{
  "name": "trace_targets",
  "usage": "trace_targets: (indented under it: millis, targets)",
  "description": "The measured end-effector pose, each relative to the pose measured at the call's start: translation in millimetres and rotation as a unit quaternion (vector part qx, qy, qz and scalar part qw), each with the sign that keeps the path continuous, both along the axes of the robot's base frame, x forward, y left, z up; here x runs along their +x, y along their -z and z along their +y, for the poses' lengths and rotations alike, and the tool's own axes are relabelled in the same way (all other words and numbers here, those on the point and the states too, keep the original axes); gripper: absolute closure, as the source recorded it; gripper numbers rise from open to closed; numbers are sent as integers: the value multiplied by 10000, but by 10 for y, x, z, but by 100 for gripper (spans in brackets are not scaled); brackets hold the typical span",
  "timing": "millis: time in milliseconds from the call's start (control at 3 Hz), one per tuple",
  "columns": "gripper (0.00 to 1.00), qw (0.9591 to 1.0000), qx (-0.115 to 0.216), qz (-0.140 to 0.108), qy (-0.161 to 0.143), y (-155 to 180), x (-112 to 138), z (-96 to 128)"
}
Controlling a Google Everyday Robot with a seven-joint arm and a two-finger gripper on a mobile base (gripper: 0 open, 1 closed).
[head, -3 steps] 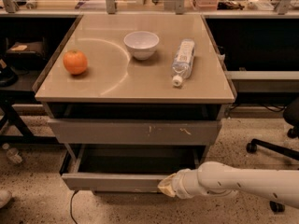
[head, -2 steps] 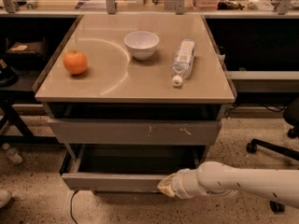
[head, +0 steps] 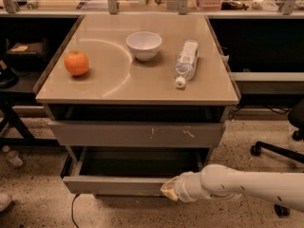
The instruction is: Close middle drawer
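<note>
Middle drawer [head: 118, 185] pulled out as before, below the scratched front [head: 137, 134]. Gripper [head: 170, 190] unmoved at the drawer front's right end; whether it is spread or closed cannot be told. Orange [head: 76, 63], bowl [head: 143, 44], bottle [head: 186, 61] unchanged.

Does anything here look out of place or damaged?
The middle drawer stands pulled out, its grey inside showing; the hand is at its front, right of middle. The drawer front above bears pale scratches. A water bottle lies on its side.
</note>
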State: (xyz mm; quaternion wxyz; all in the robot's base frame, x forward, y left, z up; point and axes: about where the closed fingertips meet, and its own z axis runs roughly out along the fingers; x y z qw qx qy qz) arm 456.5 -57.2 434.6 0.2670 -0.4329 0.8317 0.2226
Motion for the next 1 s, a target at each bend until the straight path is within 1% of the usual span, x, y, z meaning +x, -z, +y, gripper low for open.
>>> trace_targets:
  millis: [333,667,1000]
  targets:
    - [12,10000,0,0,0,0,0,0]
    - [0,10000,0,0,-1,0,0,1]
    - [0,10000,0,1,-1,0,0,1]
